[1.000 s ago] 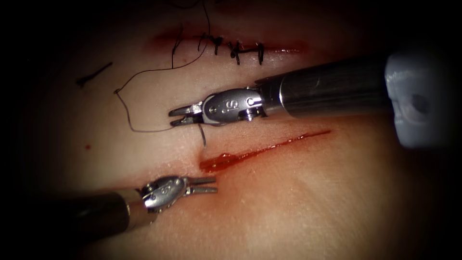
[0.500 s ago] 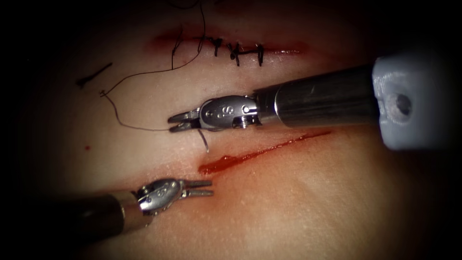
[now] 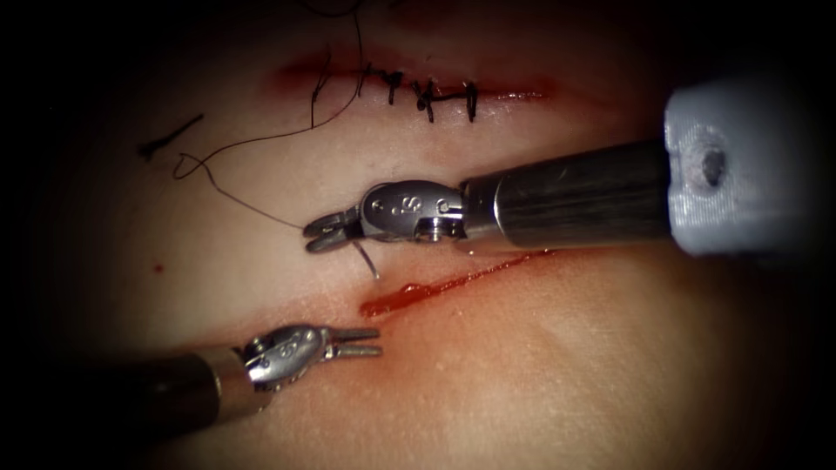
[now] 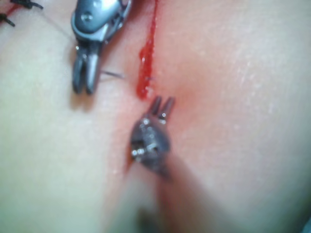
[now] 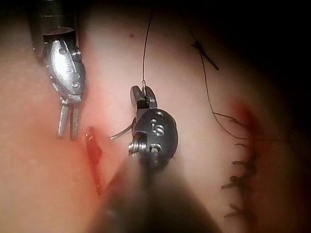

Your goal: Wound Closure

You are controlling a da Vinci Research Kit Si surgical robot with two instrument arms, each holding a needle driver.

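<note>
Endoscope view: right tool [image 3: 317,237] pinching needle [image 3: 369,261] near swaged end, tip hanging free above tissue [image 3: 540,365], just far of open cut [image 3: 418,292]. Thread [image 3: 235,174] trailing left toward sutured far cut [image 3: 427,91]. Left tool [image 3: 373,343] near cut's left end, jaws slightly spread, holding nothing.

Left wrist view: left tool [image 4: 162,104] parted, beside red fluid [image 4: 144,73].

Right wrist view: right tool [image 5: 142,96] clamped on needle [image 5: 121,132].
</note>
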